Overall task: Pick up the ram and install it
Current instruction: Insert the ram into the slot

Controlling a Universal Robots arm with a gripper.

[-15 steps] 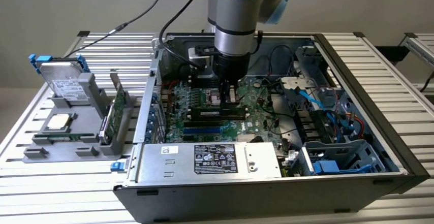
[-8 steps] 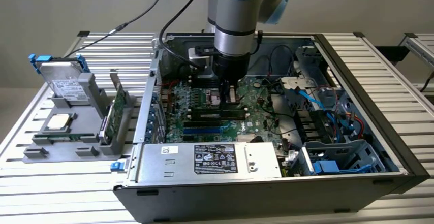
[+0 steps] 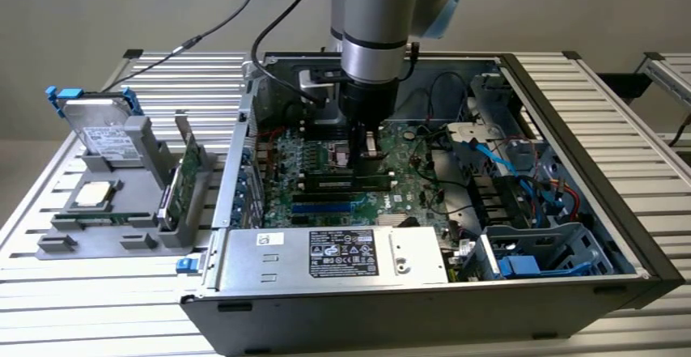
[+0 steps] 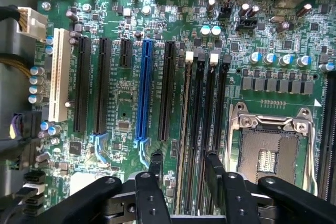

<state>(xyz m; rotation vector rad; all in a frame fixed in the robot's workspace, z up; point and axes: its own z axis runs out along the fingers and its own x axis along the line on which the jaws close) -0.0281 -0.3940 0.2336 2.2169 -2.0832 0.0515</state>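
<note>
**Fingers spread over the memory slots, ram seated between them**

At the exterior view's left, well away from the fingers, a grey tray (image 3: 65, 248) carries a hard drive (image 3: 99, 134) with blue clips and an upright green expansion card (image 3: 190, 171). Further right, the gripper (image 3: 362, 156) reaches down into the open computer case (image 3: 604, 235) and hangs just over the motherboard (image 3: 405, 199). The memory slots show in front of its body.

The wrist view shows the slots closer. The gripper (image 4: 184, 157) has its two black fingers (image 4: 156, 170) released and apart, grasping nothing. Just outside one finger lies the blue slot (image 4: 143, 87). Between the fingers the ram (image 4: 185, 114) appears seated edge-up in the first memory slot, nearer that same finger and touching neither. Beyond the other finger sits the open processor socket (image 4: 269, 153).
</note>
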